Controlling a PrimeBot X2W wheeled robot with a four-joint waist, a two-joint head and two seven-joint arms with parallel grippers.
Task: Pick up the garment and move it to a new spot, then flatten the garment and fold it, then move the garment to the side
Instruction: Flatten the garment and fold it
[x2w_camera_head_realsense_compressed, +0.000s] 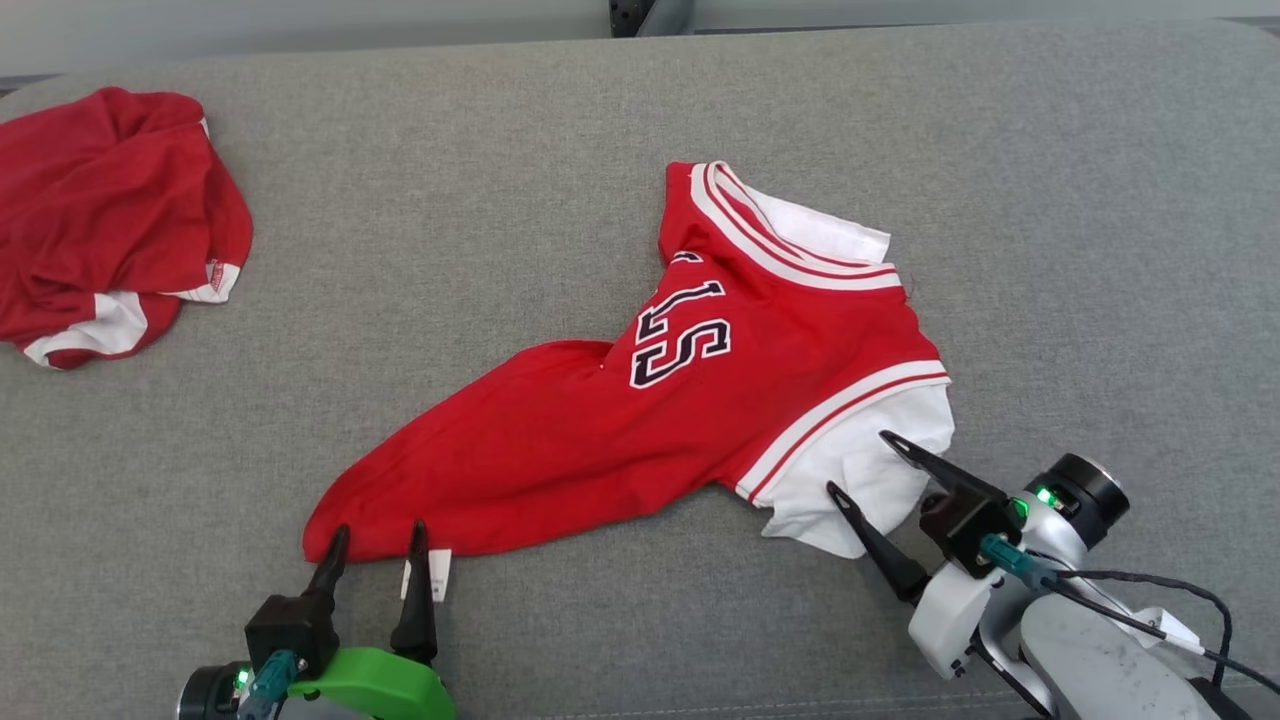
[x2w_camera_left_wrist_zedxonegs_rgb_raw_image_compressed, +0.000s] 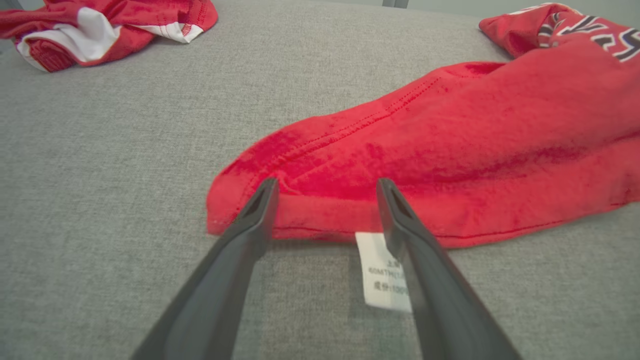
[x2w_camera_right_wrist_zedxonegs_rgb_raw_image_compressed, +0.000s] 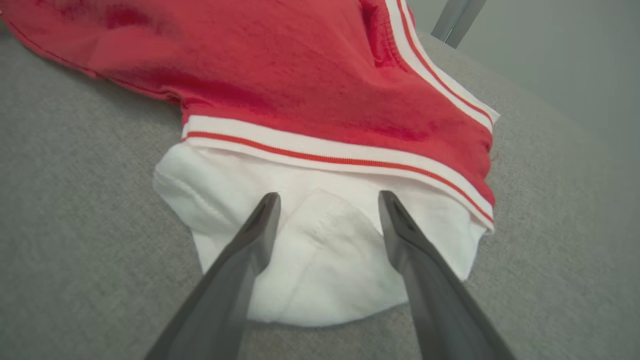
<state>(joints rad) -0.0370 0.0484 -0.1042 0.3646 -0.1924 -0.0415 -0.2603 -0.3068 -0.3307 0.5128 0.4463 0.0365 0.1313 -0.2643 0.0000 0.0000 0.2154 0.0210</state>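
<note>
**Head view.** A red knit jersey with white striped ribbing, white under-sleeves and black-and-white letters (x2w_camera_head_realsense_compressed: 700, 420) lies spread but rumpled on the grey woven-cloth worktop (x2w_camera_head_realsense_compressed: 500, 200). It runs from the middle toward the near left corner and tapers to a narrow hem end. A small white printed care label (x2w_camera_head_realsense_compressed: 438, 575) sticks out of that hem. The left claw (x2w_camera_head_realsense_compressed: 379, 528) is spread, with its two dark pointed fingers over the hem end, just beside the label. The right claw (x2w_camera_head_realsense_compressed: 858, 461) is also spread, its fingers over the white sleeve at the jersey's near right. A crumpled red-and-white garment (x2w_camera_head_realsense_compressed: 100, 220) sits by the far left corner, well apart. Bare cloth lies between the two garments, along the far edge and to the jersey's right.

**Left wrist view.** The left claw (x2w_camera_left_wrist_zedxonegs_rgb_raw_image_compressed: 326, 182) stands wide, its tips at the stitched, fuzzy hem of the jersey (x2w_camera_left_wrist_zedxonegs_rgb_raw_image_compressed: 475, 150). The right finger crosses the care label (x2w_camera_left_wrist_zedxonegs_rgb_raw_image_compressed: 377, 270). I cannot tell whether the tips touch the fabric. The worktop (x2w_camera_left_wrist_zedxonegs_rgb_raw_image_compressed: 100, 175) is bare up to the crumpled garment (x2w_camera_left_wrist_zedxonegs_rgb_raw_image_compressed: 100, 25).

**Right wrist view.** The right claw (x2w_camera_right_wrist_zedxonegs_rgb_raw_image_compressed: 328, 195) is spread over the soft white sleeve, below the ribbed red-striped band of the jersey (x2w_camera_right_wrist_zedxonegs_rgb_raw_image_compressed: 300, 75). The worktop (x2w_camera_right_wrist_zedxonegs_rgb_raw_image_compressed: 75, 200) shows on both sides, and its edge falls away to the upper right.
</note>
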